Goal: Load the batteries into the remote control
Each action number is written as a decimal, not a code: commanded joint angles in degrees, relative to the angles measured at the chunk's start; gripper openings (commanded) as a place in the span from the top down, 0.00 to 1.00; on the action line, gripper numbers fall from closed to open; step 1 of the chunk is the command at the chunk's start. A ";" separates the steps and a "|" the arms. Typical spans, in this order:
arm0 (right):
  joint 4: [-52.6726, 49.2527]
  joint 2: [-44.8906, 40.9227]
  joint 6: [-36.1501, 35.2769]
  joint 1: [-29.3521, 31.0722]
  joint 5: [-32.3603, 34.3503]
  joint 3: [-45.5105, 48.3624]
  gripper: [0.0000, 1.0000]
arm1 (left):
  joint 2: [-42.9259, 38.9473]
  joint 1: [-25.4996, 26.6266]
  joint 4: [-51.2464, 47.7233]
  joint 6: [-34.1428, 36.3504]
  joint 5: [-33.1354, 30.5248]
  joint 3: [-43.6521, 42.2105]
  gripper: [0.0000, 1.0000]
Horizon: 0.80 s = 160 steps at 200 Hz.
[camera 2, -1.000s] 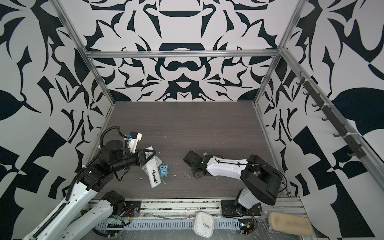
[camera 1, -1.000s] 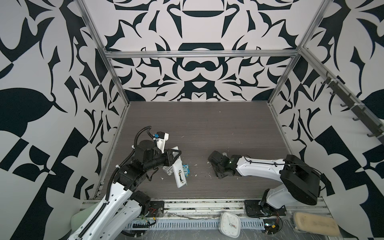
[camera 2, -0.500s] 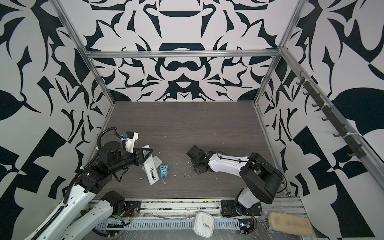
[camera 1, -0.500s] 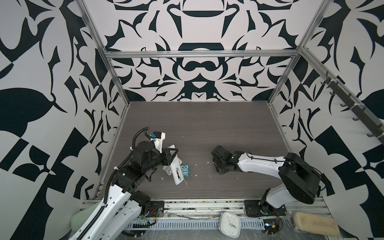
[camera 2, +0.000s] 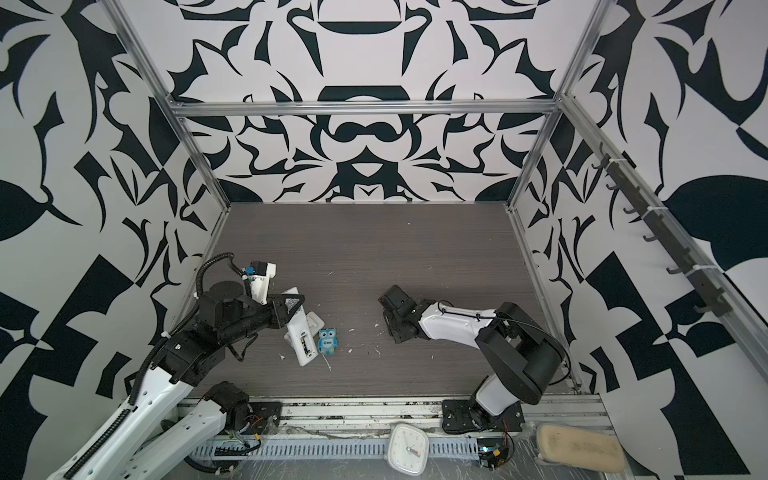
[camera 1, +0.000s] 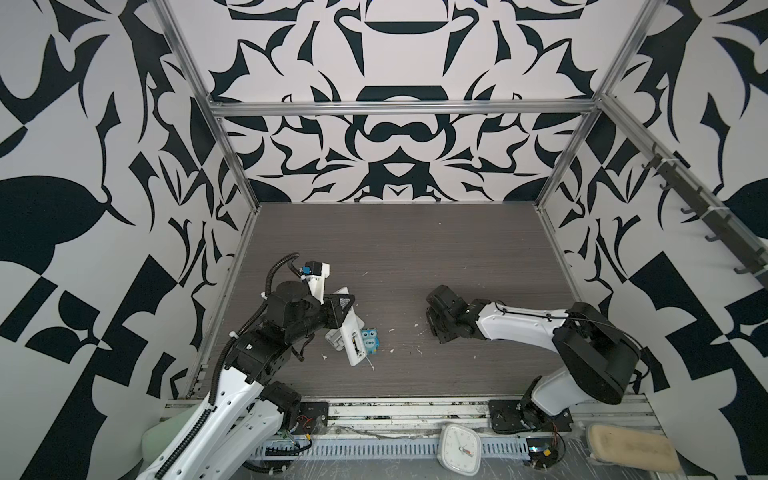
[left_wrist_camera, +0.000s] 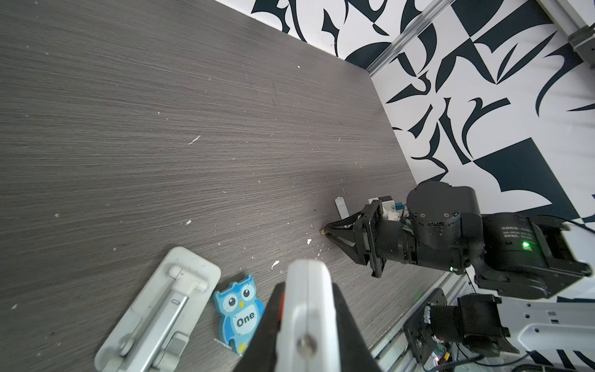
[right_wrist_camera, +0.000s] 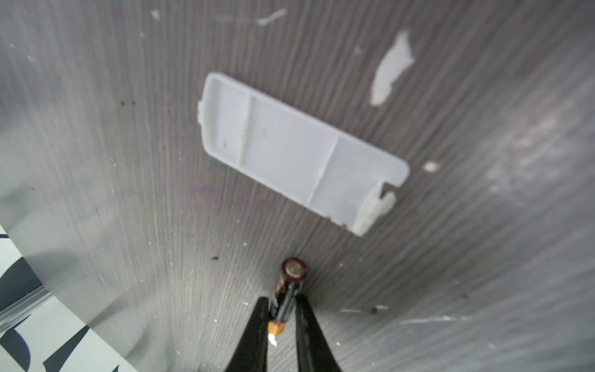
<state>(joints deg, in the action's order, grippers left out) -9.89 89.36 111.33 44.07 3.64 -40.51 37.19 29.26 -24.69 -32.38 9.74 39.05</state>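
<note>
Over grey woodgrain tabletop (right_wrist_camera: 128,161), right claw (right_wrist_camera: 281,301) pinches a dark, copper-banded battery (right_wrist_camera: 291,277); left claw (left_wrist_camera: 306,285) clamps the white remote control (left_wrist_camera: 309,309).

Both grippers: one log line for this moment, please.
left gripper: shut on remote control | right gripper: shut on battery | white cover: loose on table

Both top views looked steeply down from high over the front rail (camera 1: 415,409), nearly identical, taking in the whole table (camera 1: 415,249). The left wrist camera sat close behind the remote control (left_wrist_camera: 307,309), facing across the table at the right gripper (left_wrist_camera: 325,231). The right wrist camera hung very near the table, right over a battery (right_wrist_camera: 288,290).
</note>
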 commanded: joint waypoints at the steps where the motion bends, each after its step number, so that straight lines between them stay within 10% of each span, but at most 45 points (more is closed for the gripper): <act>1: -10.05 5.12 -2.66 -1.07 -1.35 4.34 0.80 | -0.67 -0.23 1.47 1.00 -1.07 0.68 1.00; 160: -48.20 27.01 -72.47 -0.18 2.07 -33.14 0.83 | 0.96 -0.16 3.31 -2.98 6.18 -0.19 1.00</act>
<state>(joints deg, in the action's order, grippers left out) -44.31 110.78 54.06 42.50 0.60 -73.43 38.94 29.26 -23.33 -33.65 15.05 39.07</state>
